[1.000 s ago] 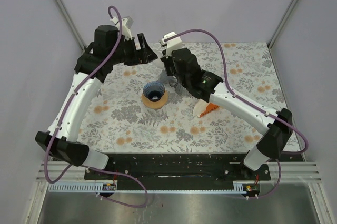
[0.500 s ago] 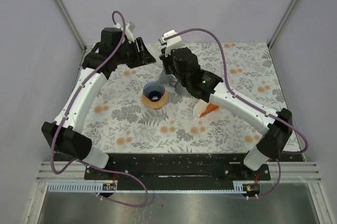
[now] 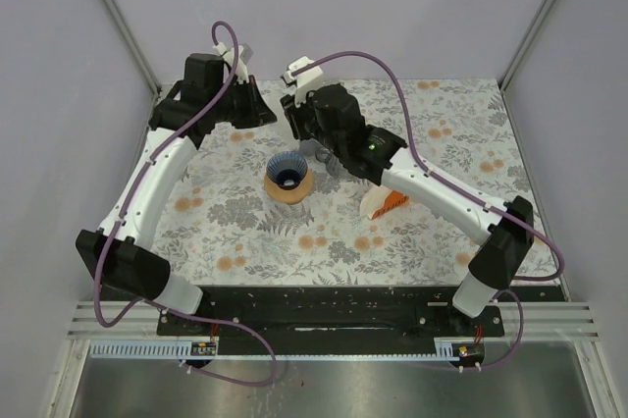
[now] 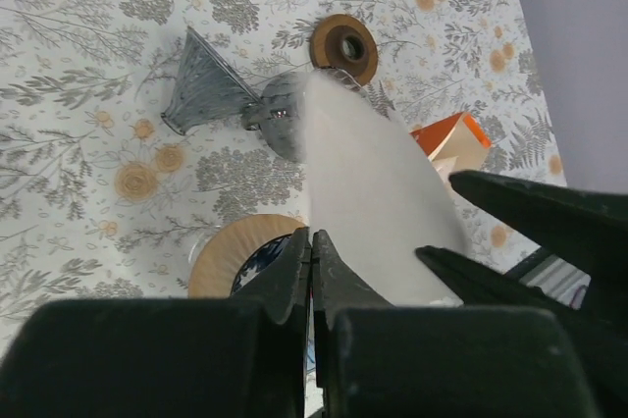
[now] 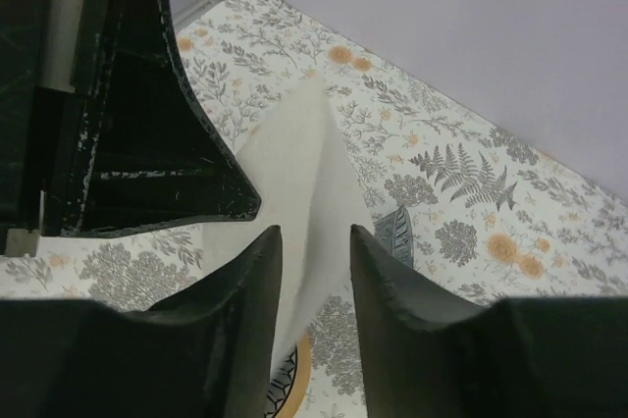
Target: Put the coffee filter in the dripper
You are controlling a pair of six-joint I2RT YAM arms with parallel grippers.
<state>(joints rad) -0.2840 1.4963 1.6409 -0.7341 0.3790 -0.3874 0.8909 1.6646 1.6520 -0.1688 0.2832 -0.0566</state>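
Note:
A white paper coffee filter (image 4: 368, 192) hangs in the air, pinched at its edge by my left gripper (image 4: 311, 236), which is shut on it. In the right wrist view the same coffee filter (image 5: 299, 153) runs between the fingers of my right gripper (image 5: 314, 232), whose jaws stand apart and do not press it. Both grippers meet above the back of the table, left gripper (image 3: 267, 112) facing right gripper (image 3: 292, 122). The dripper (image 3: 288, 180), a blue ribbed cone in a wooden ring, stands on the table below and in front of them.
A grey ribbed funnel (image 4: 208, 89) lies on its side behind the dripper, with a brown wooden disc (image 4: 343, 43) beyond it. An orange and white filter packet (image 3: 385, 204) lies to the right of the dripper. The floral tablecloth (image 3: 245, 241) covers the table.
The left gripper swung in towards the right one and closed on the coffee filter. The right gripper, shut before, has opened its jaws and shifted slightly left.

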